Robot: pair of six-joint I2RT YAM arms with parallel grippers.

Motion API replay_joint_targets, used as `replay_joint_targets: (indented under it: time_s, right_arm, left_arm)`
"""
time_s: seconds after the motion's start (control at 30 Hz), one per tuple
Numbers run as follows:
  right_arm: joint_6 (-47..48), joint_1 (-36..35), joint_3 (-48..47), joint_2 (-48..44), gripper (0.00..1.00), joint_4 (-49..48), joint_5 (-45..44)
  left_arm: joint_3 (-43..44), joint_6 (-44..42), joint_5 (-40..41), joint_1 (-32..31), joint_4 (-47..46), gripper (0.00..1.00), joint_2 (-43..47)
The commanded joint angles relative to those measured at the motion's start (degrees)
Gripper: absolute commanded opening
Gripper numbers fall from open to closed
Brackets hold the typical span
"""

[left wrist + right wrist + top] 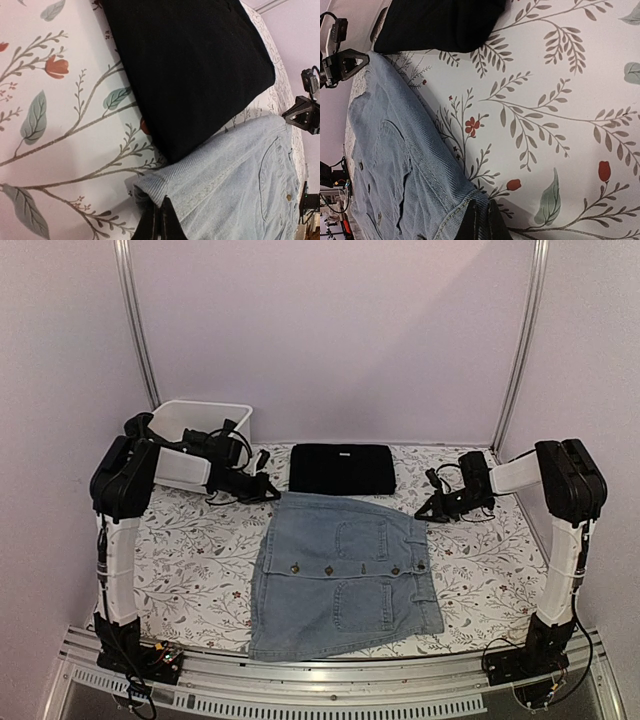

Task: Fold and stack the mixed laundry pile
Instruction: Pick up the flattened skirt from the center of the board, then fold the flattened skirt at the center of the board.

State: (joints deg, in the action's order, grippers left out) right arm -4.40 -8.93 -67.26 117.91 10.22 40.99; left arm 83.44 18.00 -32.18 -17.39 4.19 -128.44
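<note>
The floral-print surface (pixel 190 570) fills the lower half of the top view. A light blue denim skirt (pixel 345 575) lies flat at its centre, and a folded black cloth (pixel 342 468) touches the skirt's upper edge. A white bin (pixel 195 420) stands at the upper left. The left claw (pixel 272 493) is pinched shut on the skirt's upper-left corner. The right claw (pixel 422 512) is pinched shut on its upper-right corner.

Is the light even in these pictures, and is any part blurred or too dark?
Top view: soft even light, faint shadows, nothing blurred. Left wrist view: the black cloth is one dark mass almost without detail; the denim skirt is sharp. Right wrist view: floral tablecloth sharp, no glare.
</note>
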Motion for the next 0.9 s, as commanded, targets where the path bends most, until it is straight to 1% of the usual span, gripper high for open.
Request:
replay_joint_targets:
  time_s: [0.0,0.13,0.23,0.37,0.47,0.53,0.63,0.7,0.77,0.8,0.87]
  right_arm:
    - [-0.7,0.3,-0.8,-3.0,0.0,0.7,-2.6]
    - [-2.2,0.2,-4.0,-4.2,0.0,0.2,-5.6]
    - [-2.5,0.4,-6.7,-3.8,0.0,0.1,-7.4]
    - [-3.0,0.6,-9.8,-2.5,0.0,0.6,-7.5]
    - [-2.9,0.6,-9.7,-3.2,0.0,0.8,-7.2]
    - [-2.8,0.6,-7.4,-5.3,0.0,-0.3,-6.6]
    - [-2.8,0.6,-2.7,-9.9,0.0,-2.4,-6.0]
    - [-3.3,0.4,1.8,-12.9,0.0,-4.3,-5.0]
    - [-3.9,-0.4,6.1,-16.5,0.0,-6.3,-4.0]
    - [-4.0,-1.1,7.7,-18.0,0.0,-6.4,-4.6]
    - [-4.1,-2.7,11.0,-20.7,0.0,-6.9,-5.1]
  left_arm:
    - [-2.6,0.5,0.2,1.0,-3.2,0.0,4.4]
    - [0.8,-0.2,0.8,1.4,-3.0,0.0,4.5]
    - [5.2,-0.2,1.0,1.9,-2.4,0.0,2.8]
    - [13.0,-0.3,0.4,2.5,1.4,0.0,-0.5]
    - [13.7,-1.0,-0.9,2.2,1.9,0.0,1.0]
    - [10.3,-1.8,-0.6,1.6,0.5,0.0,4.2]
    - [2.3,-1.7,0.5,1.0,-2.9,0.0,10.2]
    - [-4.9,-0.3,1.1,0.8,-7.6,0.0,14.6]
    - [-13.9,2.2,0.3,0.3,-13.1,0.0,18.7]
    - [-16.9,2.5,0.5,-0.3,-15.2,0.0,20.5]
    - [-21.8,2.1,2.4,-2.6,-16.5,0.0,24.1]
